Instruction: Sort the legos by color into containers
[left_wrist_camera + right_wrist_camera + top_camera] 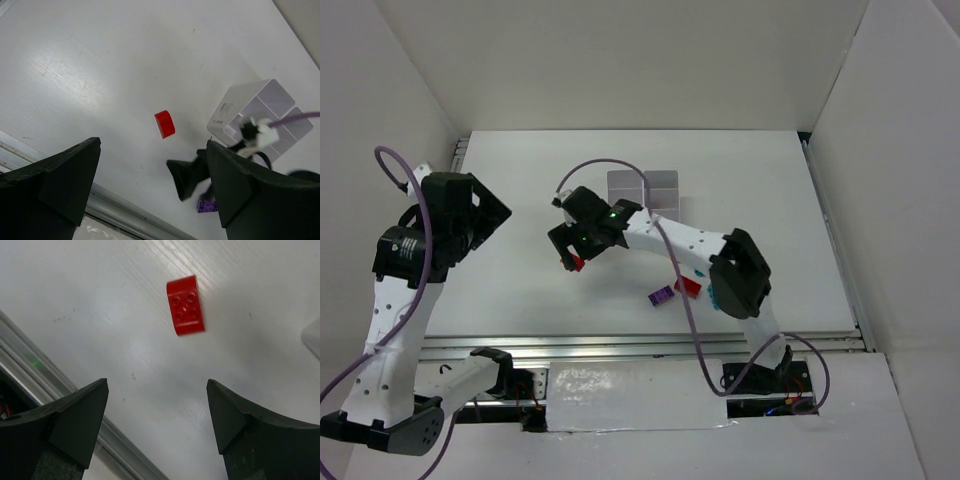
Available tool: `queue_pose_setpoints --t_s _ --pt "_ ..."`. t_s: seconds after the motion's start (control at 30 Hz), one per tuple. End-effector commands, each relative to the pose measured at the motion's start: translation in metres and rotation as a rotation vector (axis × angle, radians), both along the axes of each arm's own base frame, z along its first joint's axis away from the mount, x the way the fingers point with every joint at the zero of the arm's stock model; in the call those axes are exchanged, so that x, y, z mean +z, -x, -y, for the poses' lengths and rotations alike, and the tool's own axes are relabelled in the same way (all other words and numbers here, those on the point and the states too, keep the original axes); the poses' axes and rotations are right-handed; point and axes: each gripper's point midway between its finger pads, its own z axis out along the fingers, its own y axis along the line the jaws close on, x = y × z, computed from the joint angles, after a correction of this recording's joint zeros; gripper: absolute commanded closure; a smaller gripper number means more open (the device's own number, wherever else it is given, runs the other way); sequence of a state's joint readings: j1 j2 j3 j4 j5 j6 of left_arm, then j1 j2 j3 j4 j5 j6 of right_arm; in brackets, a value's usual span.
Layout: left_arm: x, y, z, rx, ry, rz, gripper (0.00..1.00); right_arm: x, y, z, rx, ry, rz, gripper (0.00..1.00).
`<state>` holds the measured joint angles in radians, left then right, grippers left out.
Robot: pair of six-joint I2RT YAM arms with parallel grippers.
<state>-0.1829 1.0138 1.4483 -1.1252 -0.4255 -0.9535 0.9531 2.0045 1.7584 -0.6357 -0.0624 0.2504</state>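
Note:
A red brick [577, 262] lies on the white table just below my right gripper [567, 252], which hovers over it, open and empty. In the right wrist view the red brick [186, 305] lies studs up, ahead of the open right gripper [157, 383]. My left gripper [492, 213] is open and empty at the left, apart from the bricks. In its view [152, 145] I see the red brick [164, 123], a purple brick [206, 205] and the white containers [260, 115]. The containers [645, 187] stand behind the right arm. A purple brick [662, 295], another red brick [688, 286] and a teal piece [700, 272] lie beside the right forearm.
White walls enclose the table on three sides. A metal rail [640, 345] runs along the table's near edge. The right forearm [680, 240] crosses in front of the containers and hides part of them. A purple cable [620, 165] loops above the right wrist.

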Motion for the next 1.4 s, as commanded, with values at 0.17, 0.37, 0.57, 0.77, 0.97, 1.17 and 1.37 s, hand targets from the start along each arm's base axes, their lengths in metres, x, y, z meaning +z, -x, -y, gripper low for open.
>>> queue_pose_setpoints --t_s 0.17,0.37,0.57,0.77,0.97,1.17,1.37 --pt "0.01 -0.003 0.011 -0.131 -0.021 0.039 0.0 -0.03 -0.042 -0.062 -0.038 0.002 0.07 0.13" --pt "0.002 0.002 0.015 -0.173 -0.022 0.027 0.0 -0.069 -0.047 -0.058 -0.052 0.094 0.075 0.16" --pt "0.0 -0.004 0.022 -0.215 -0.013 0.02 0.0 -0.095 -0.04 -0.046 -0.06 0.176 0.086 0.28" --pt "-0.001 -0.007 0.025 -0.235 -0.016 0.018 0.0 -0.115 -0.034 -0.044 -0.051 0.207 0.061 0.34" --pt "-0.005 -0.005 0.025 -0.244 -0.019 0.016 0.01 -0.102 -0.038 -0.046 -0.05 0.184 0.09 0.78" --pt "-0.001 -0.004 0.016 -0.208 -0.055 0.011 0.0 0.002 -0.034 -0.056 -0.039 -0.022 0.158 1.0" --pt "0.009 -0.01 0.017 -0.216 -0.057 0.047 0.0 0.102 -0.06 0.023 -0.21 -0.128 0.244 1.0"
